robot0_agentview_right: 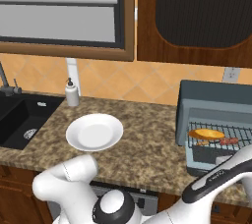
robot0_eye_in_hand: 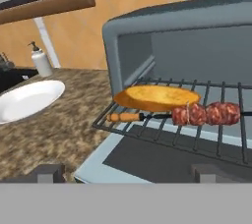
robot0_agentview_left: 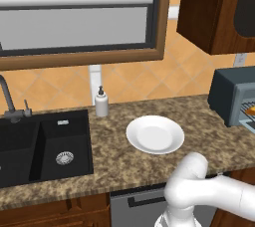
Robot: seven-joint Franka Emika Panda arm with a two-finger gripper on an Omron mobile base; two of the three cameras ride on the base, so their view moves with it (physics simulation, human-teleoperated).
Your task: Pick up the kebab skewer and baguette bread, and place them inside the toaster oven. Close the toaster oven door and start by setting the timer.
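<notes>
Granite counter (robot0_agentview_right: 147,154), skewer tip cut off, fingertips (robot0_eye_in_hand: 49,173) wide apart, empty.

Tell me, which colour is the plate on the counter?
The plate is plain white, seen best in the right base view.

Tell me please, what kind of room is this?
Most likely a home kitchen, a rendered one. A speckled stone counter holds a black sink with a tap, a white plate and an open toaster oven with bread and a meat skewer on its rack.
</notes>
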